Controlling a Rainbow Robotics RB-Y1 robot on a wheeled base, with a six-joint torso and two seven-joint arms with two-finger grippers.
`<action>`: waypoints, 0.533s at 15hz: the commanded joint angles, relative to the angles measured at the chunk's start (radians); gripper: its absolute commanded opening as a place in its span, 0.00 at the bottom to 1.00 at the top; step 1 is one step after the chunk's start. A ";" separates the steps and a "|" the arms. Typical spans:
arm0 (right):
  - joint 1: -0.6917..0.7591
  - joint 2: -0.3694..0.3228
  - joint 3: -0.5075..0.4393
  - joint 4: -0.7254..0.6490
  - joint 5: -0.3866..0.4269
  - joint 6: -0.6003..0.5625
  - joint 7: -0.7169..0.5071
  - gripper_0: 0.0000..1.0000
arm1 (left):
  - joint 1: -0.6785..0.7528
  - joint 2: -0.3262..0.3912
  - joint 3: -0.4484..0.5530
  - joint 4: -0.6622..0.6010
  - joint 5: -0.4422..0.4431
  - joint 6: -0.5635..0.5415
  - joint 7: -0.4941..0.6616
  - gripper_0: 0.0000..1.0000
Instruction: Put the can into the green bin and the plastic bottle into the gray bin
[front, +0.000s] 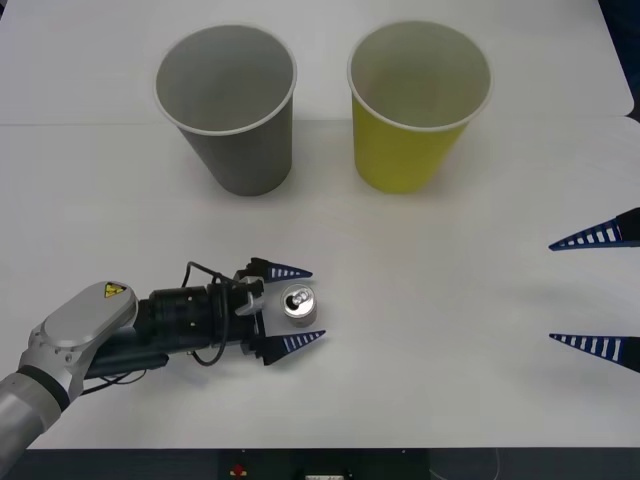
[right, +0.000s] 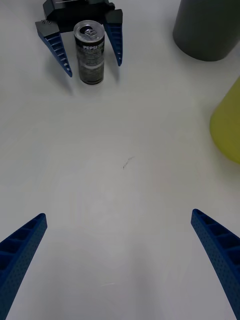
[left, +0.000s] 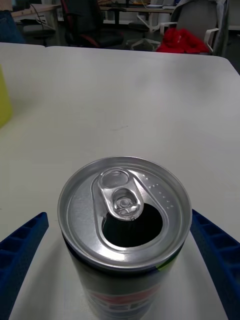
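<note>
I am holding the left tool (front: 296, 307) low in the lower left of the front frame, its blue fingers spread apart on either side of the can (front: 299, 304). The can is standing upright on the white bench (front: 440, 330) between them, and I am seeing a gap on each side, so nothing is clamping it yet. The right tool (front: 598, 291) is waiting at the right edge of the frame, fingers also wide apart and carrying nothing.

The green bin (front: 418, 105) is sitting at the upper right and the gray bin (front: 228, 108) at the upper left, both well apart from the can.

What I am worrying about is the closing. The can looks slightly nearer one finger, so that finger may be touching first and nudging or tipping it over. It is open at the top and thin-walled, so too hard a squeeze could be denting it or letting it slip during the lift.
</note>
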 joint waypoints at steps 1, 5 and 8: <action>0.000 0.000 0.000 0.000 0.000 0.000 0.000 1.00 | 0.000 0.000 0.000 0.000 -0.001 0.000 -0.001 0.00; 0.000 0.000 0.000 0.000 0.000 0.000 0.000 1.00 | 0.000 0.001 0.000 0.000 -0.007 0.000 0.002 0.00; 0.000 0.000 0.000 0.000 0.000 0.000 0.000 1.00 | 0.000 0.003 0.000 0.000 -0.008 -0.002 0.013 0.00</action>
